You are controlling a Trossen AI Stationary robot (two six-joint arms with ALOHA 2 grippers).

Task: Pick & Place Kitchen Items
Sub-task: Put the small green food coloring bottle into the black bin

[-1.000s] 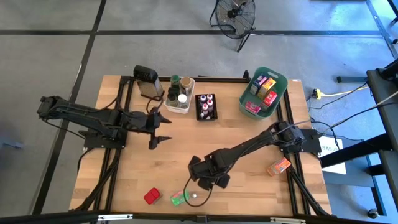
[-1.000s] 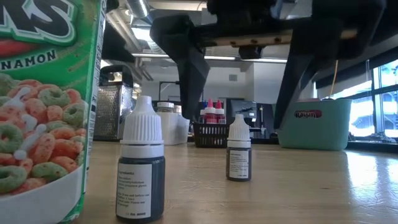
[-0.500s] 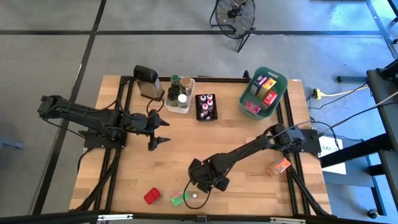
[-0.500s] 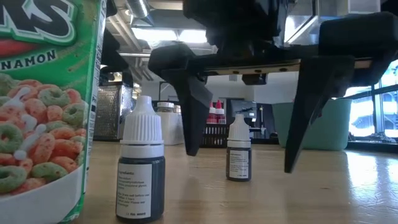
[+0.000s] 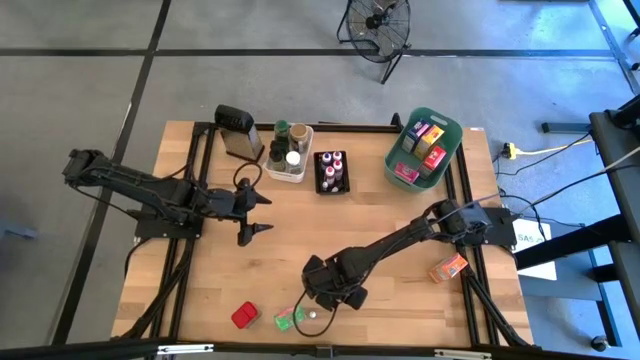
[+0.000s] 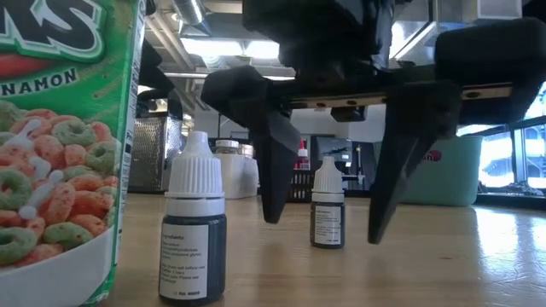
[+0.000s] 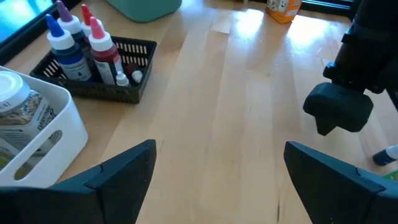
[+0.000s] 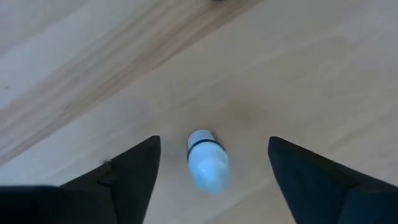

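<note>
This was a robotics lab or workshop, not a home kitchen. A plain wooden table [image 5: 390,215] stood on a black metal frame over a bare grey concrete floor [image 5: 80,90] marked with dark lines. A floor fan [image 5: 377,22] sat behind it, and cables ran to a yellow power plug [image 5: 510,151] at the side. Across the table, exposed ceiling ducts and strip lights [image 6: 217,47] showed, with big windows [image 6: 525,158], probably, off to one side.

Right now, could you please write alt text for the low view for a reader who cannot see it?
The right gripper straddles a small white-capped bottle standing on the wooden table, fingers open either side. A second capped bottle and a green cereal packet stand nearer the camera.
</note>
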